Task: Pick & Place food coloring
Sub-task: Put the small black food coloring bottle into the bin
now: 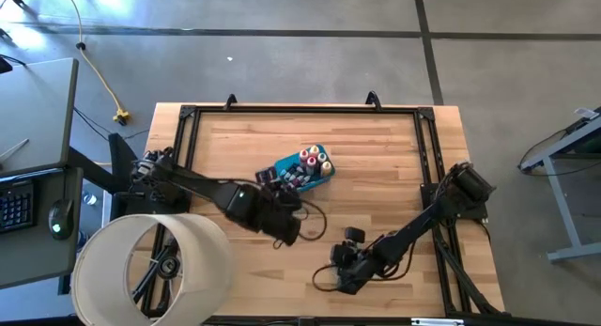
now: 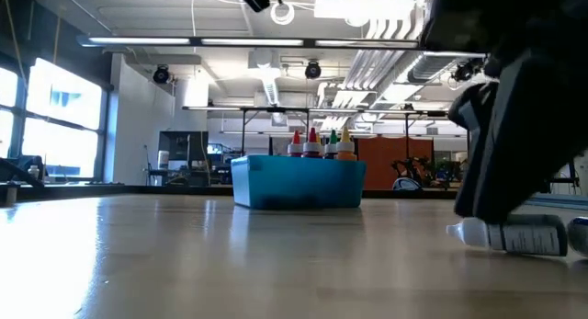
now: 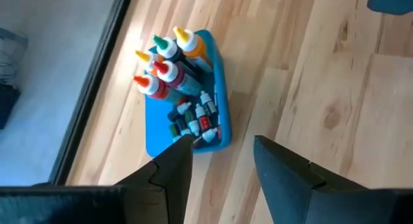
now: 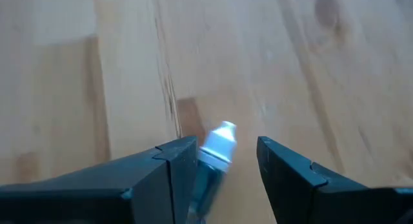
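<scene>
The blue tub (image 1: 305,171) stands near the middle of the table (image 1: 394,157), and it serves here as the landmark. Most of the food coloring (image 3: 169,59) is inside it: the bottles with red, green, yellow and orange tips stand upright at one end, and small vials lie at the other end. Two more bottles (image 2: 513,234), one with a pale cap, lie on the wood, well apart from the tub, toward the near right part of the table.

The right gripper (image 4: 226,161) is low over the pale-capped bottle. Its fingers are parted, and the capped end shows between them; they do not seem to press it yet, though the wrist view is blurred there. The left gripper (image 3: 222,156) hovers just beside the vial end of the tub, fingers apart and holding nothing.

The main risk is with the pale-capped bottle. It is round and can probably roll, so a finger that touches one side first may push it away. The bottle also sits closer to one finger than the other, so an off-centre closing could squeeze it out toward the cap. If the left gripper comes lower, it could knock the tub or tip the upright bottles.
</scene>
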